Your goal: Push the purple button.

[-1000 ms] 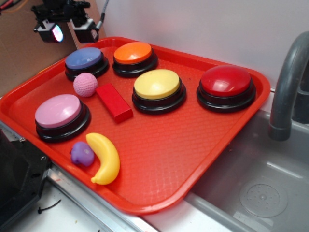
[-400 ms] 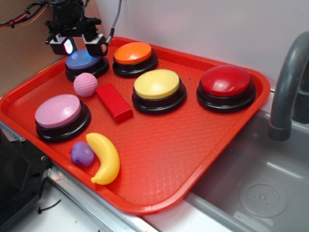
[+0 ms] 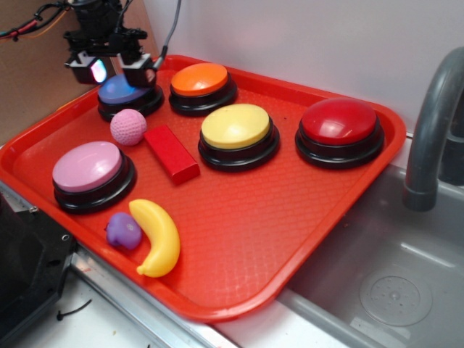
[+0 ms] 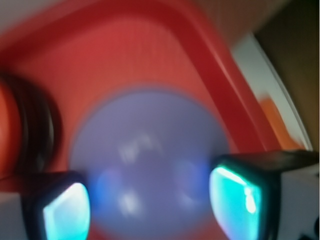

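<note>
Landmark: the red tray (image 3: 239,239), everything placed against it.
Purple button (image 3: 123,90): far-left corner of the tray, next to the orange button (image 3: 200,78); the wrist view is blurred but shows the dome (image 4: 150,165) filling the space under the fingers.
Gripper (image 3: 114,71): spread wide, holding nothing, hanging right over the purple button; whether it touches the dome, I cannot tell.
Key relation: the button lies straight below the pincer, so I judge only a downward press remains.
Buttons: five – purple, orange, yellow (image 3: 236,125), red (image 3: 338,121), pink-lilac (image 3: 88,166).
Other toys: one pink ball (image 3: 128,126), one red block (image 3: 171,153), one banana (image 3: 157,237), one small purple lump (image 3: 123,231).
</note>
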Robot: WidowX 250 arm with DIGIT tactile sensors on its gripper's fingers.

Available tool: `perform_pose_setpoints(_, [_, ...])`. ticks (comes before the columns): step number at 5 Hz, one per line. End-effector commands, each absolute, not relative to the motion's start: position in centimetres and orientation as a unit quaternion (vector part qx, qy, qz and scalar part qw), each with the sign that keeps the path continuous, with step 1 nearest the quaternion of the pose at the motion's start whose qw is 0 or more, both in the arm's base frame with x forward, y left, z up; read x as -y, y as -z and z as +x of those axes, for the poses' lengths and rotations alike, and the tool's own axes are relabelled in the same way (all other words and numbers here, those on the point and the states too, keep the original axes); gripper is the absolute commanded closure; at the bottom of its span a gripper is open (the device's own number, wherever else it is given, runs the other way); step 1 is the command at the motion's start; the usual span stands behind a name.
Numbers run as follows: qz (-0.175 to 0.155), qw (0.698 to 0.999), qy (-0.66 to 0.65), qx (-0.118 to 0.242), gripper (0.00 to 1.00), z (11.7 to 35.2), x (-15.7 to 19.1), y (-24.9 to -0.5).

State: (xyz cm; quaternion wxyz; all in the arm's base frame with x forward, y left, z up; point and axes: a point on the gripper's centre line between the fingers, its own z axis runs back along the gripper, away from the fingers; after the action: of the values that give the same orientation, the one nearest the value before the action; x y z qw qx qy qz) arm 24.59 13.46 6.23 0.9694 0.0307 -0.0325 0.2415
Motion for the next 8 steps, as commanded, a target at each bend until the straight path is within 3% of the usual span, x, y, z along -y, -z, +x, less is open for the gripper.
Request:
perform_pose_setpoints(1, [0.027, 0.963, -0.242, 0.112, 0.0, 24.0, -14.0, -12.4])
perform_pose_setpoints(3, [0.032, 0.965, -0.239, 0.1, 0.0, 24.3, -14.1, -11.8])
perform_pose_setpoints(6, [0.049, 0.963, -0.255, 0.076, 0.0, 23.3, -13.9, -14.1])
perform_pose_setpoints(8, [0.028, 0.967, -0.237, 0.085, 0.0, 22.6, -13.6, -15.7])
